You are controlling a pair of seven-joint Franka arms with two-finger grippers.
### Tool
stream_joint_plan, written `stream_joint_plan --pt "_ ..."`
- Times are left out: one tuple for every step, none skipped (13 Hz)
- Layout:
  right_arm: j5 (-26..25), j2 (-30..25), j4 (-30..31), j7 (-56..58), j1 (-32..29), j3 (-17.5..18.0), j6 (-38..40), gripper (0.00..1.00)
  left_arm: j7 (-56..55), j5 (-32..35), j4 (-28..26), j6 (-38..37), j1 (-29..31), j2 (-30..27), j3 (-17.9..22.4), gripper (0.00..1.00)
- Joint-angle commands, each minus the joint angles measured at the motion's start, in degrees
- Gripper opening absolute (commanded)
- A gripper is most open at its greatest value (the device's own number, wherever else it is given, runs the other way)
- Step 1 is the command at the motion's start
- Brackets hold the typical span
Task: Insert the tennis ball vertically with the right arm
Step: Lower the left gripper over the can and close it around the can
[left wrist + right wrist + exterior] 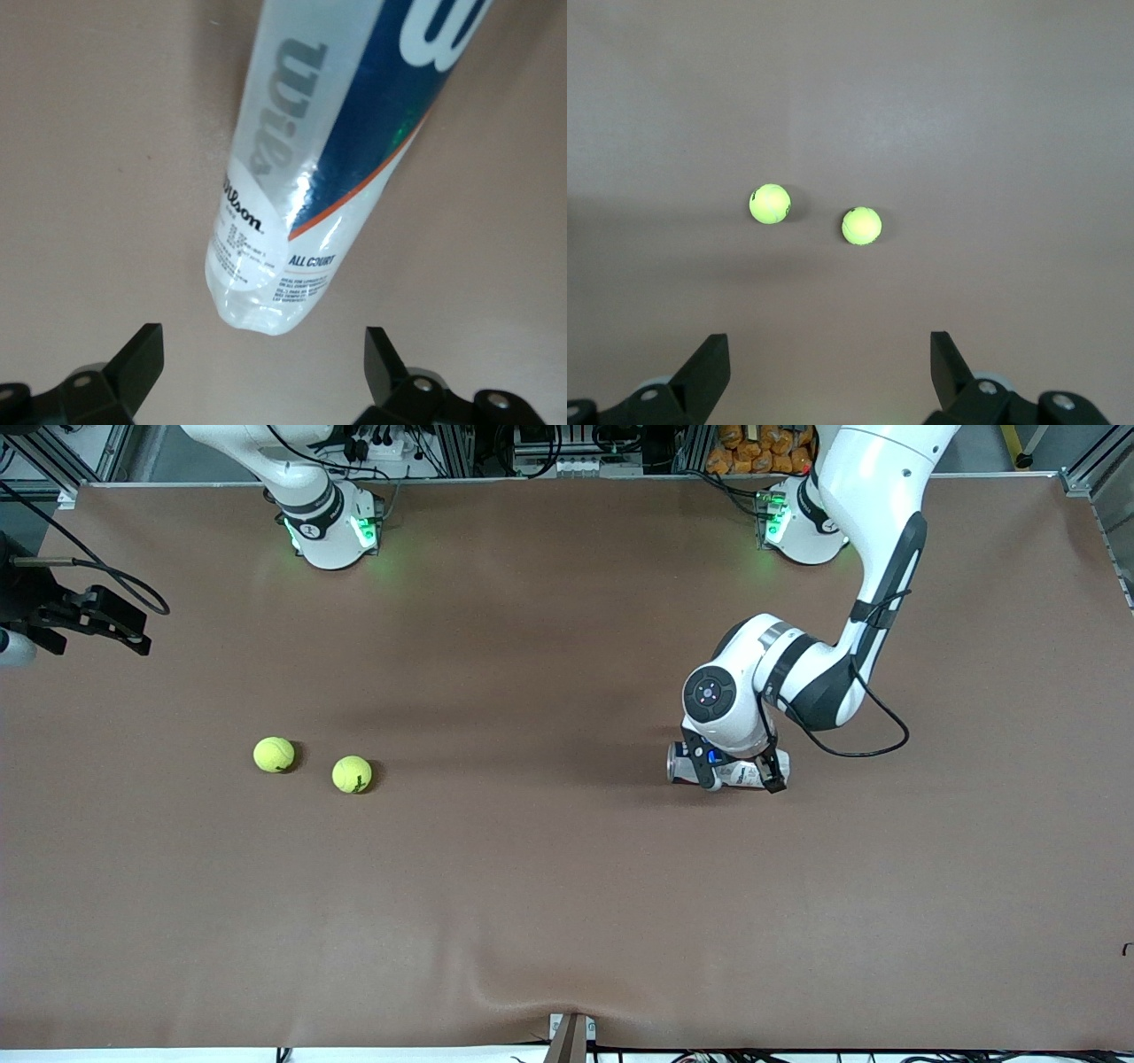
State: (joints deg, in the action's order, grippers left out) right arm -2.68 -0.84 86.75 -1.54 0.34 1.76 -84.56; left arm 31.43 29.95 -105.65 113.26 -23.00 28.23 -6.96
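Two tennis balls (352, 774) sit lower-left of frame; left gripper (740, 777) spread over lying can (678, 763); right gripper (828, 372) spread, high above.

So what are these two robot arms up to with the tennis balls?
Nothing is being held yet. The left hand is low over a clear ball can lying on its side on the table, fingers open on either side of it. Two tennis balls sit side by side toward the right arm's end of the table. The right hand is open and up in the air, its camera looking down at both balls.
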Motion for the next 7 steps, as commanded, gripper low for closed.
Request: stream_joint_plan --pt "1.0 -1.4 1.1 0.9 -1.0 0.5 0.0 1.00 1.4 3.2 -4.7 3.8 0.4 -2.7 -1.3 1.00" --pt "1.0 -1.4 1.1 0.9 -1.0 0.5 0.0 1.00 2.7 3.3 -5.5 5.4 0.4 -2.6 -1.3 1.00" --pt "1.0 -1.4 1.1 0.9 -1.0 0.5 0.0 1.00 3.9 3.5 -6.1 5.8 0.4 -2.6 -1.3 1.00" --pt "1.0 -1.4 1.1 0.9 -1.0 0.5 0.0 1.00 5.4 4.0 -6.2 5.9 0.4 -2.5 -1.3 1.00" --pt "1.0 -1.4 1.1 0.9 -1.0 0.5 0.0 1.00 6.7 4.7 -6.2 6.7 0.4 -2.1 -1.3 1.00" --pt "1.0 -1.4 1.1 0.9 -1.0 0.5 0.0 1.00 7.7 5.6 -6.4 7.9 0.5 -1.9 -1.3 1.00" --pt "1.0 -1.4 1.1 0.9 -1.0 0.5 0.0 1.00 8.5 5.7 -6.4 8.5 0.8 -1.6 -1.3 1.00"
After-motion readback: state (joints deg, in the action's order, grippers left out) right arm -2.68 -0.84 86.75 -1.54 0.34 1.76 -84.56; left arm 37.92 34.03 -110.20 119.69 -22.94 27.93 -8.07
